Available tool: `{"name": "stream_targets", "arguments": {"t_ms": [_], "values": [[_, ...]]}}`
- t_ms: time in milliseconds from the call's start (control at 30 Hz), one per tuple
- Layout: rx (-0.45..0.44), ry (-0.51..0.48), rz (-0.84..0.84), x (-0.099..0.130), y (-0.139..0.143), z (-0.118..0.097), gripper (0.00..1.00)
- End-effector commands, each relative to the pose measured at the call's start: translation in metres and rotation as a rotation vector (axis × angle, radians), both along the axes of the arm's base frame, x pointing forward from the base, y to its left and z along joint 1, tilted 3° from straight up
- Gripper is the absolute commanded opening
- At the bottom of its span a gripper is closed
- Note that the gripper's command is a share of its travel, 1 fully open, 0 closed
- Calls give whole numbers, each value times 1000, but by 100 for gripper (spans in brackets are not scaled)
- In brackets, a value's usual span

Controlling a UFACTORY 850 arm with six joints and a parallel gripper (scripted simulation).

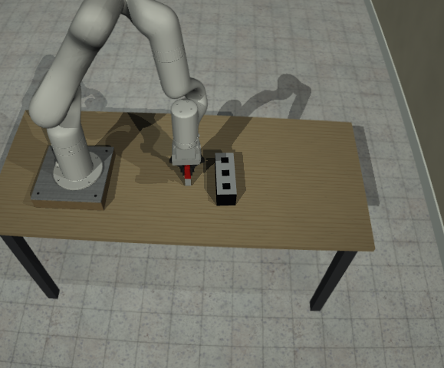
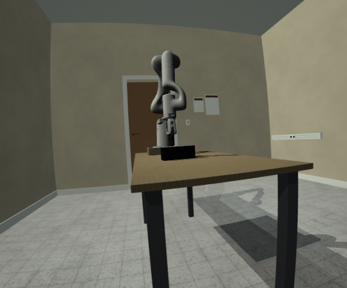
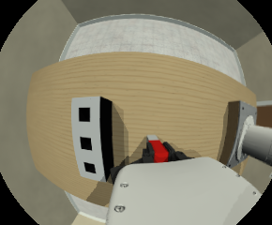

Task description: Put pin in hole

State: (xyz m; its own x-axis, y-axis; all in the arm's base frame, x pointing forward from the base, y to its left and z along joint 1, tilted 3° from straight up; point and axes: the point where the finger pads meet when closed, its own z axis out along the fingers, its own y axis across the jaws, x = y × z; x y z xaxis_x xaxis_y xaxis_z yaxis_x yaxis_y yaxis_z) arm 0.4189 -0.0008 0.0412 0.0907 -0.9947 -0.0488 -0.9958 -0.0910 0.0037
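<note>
We see the gripper (image 1: 187, 171) pointing down at the table (image 1: 293, 221), its fingers clamped on the red part of the pin (image 1: 188, 174), which stands upright on the wood with its grey end down. Just beside the pin stands the block (image 1: 226, 180), its three square holes in a row. The arm's base plate (image 1: 39, 192) sits well apart at the table's end.
</note>
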Motion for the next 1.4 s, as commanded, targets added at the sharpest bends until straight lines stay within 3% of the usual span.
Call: {"name": "stream_targets", "arguments": {"t_ms": [0, 267, 300, 833, 867, 1367], "values": [[0, -1, 0, 1, 0, 2, 0], [0, -1, 0, 1, 0, 2, 0], [0, -1, 0, 1, 0, 13, 0], [0, -1, 0, 1, 0, 13, 0], [0, -1, 0, 1, -1, 27, 0], [0, -1, 0, 1, -1, 27, 0]]}}
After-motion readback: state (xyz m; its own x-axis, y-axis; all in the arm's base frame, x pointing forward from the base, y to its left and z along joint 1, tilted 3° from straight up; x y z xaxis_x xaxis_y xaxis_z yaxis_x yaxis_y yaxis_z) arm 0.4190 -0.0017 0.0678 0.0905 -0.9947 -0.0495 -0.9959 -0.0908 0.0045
